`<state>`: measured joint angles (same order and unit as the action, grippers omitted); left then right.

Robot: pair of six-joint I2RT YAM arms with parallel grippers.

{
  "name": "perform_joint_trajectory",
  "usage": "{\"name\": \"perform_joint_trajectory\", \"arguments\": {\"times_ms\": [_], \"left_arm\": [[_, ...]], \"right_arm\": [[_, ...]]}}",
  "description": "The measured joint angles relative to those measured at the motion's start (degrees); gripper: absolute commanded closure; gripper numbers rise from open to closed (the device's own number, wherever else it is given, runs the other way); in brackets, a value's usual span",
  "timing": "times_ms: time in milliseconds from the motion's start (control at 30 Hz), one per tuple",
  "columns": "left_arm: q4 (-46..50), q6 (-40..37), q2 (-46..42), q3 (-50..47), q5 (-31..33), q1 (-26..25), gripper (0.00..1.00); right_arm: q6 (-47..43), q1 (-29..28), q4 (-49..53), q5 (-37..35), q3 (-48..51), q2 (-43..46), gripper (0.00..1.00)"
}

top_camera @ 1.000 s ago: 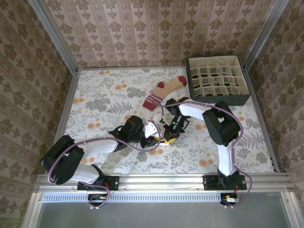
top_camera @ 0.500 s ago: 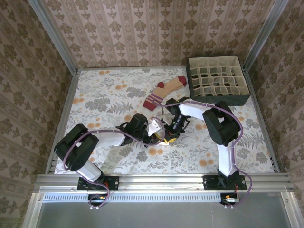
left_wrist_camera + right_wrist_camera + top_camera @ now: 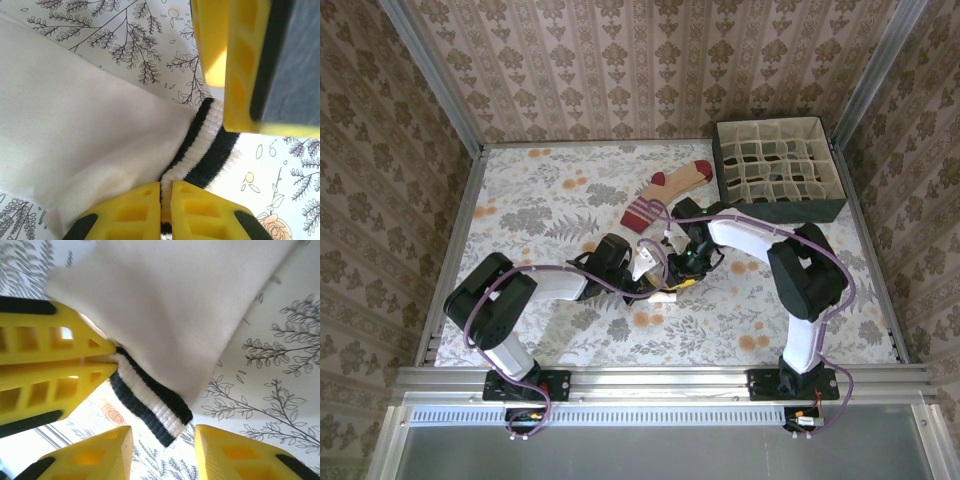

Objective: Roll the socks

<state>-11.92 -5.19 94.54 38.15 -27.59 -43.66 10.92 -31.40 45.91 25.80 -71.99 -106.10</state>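
Brown wallpaper with a flower pattern covers the walls. The surface has a pale cloth on it, printed with gray leaves and orange blooms. Two socks lie there. One is the tan sock, flat near the back, with a dark red toe and heel and a red-and-white striped cuff. The other is the white sock, soft and knit, in the middle between the two arms. Its ribbed cuff has two black stripes. The left claw is pinched tight on that cuff, its two yellow plastic fingers pressed together on the cloth. The right claw stands just beside the cuff's end with its two yellow fingers apart. One dark box with many small cream pockets sits in the back right corner.
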Motion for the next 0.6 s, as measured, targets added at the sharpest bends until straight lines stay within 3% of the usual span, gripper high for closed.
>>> {"name": "perform_joint_trajectory", "arguments": {"times_ms": [300, 600], "left_arm": [[-0.3, 2.6, -0.3, -0.5, 0.9, 0.0, 0.9], [-2.0, 3.5, -3.3, -4.1, 2.9, -0.3, 0.86]], "right_arm": [[5.7, -3.0, -6.4, -1.6, 3.7, 0.6, 0.63], [7.1, -4.0, -7.4, -1.8, 3.4, -1.9, 0.79]]}}
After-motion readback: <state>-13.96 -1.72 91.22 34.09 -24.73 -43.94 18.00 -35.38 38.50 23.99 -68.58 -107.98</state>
